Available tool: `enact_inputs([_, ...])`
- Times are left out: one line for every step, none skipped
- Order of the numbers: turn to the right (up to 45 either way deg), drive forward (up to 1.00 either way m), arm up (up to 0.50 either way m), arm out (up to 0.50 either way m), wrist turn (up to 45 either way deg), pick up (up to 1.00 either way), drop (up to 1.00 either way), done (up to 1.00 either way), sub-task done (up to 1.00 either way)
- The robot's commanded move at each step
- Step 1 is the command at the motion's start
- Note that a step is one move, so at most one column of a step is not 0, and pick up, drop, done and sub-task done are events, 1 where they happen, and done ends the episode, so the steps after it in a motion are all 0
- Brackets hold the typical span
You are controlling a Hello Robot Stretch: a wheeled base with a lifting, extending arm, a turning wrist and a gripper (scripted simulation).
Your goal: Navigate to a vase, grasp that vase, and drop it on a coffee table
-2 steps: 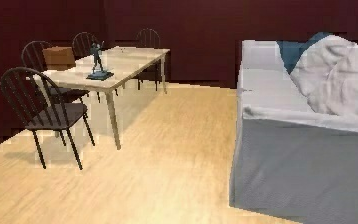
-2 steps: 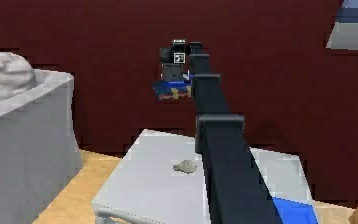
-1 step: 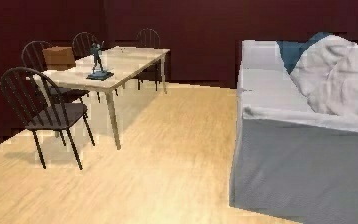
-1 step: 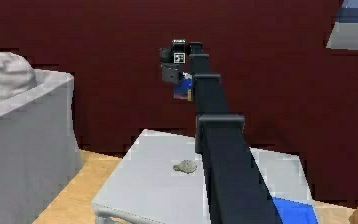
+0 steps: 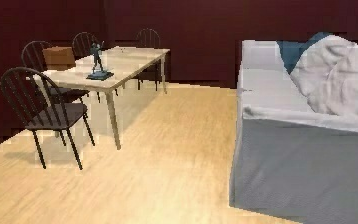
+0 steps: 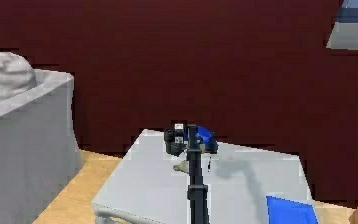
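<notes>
Gripper [image 6: 174,141] sits over the grey low table [image 6: 147,185] with a blue blob [image 6: 204,140], likely the vase, right at its end, can't tell if it's held, so I'd keep the drop low and well inside the table edges.

The forward view looked ahead and somewhat down over the wooden floor [image 5: 157,165], with a wooden worktop [image 5: 127,68] at mid distance on its left and a grey sofa [image 5: 287,150] close on its right. The arm side view faced a dark red wall [image 6: 187,70] from close above a grey worktop [image 6: 147,182]. Both views shared the sofa's end.
</notes>
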Motion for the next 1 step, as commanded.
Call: enact_inputs([0.0,0.00,-0.32,0.00,0.0,0.00,0.00,0.00,0.00])
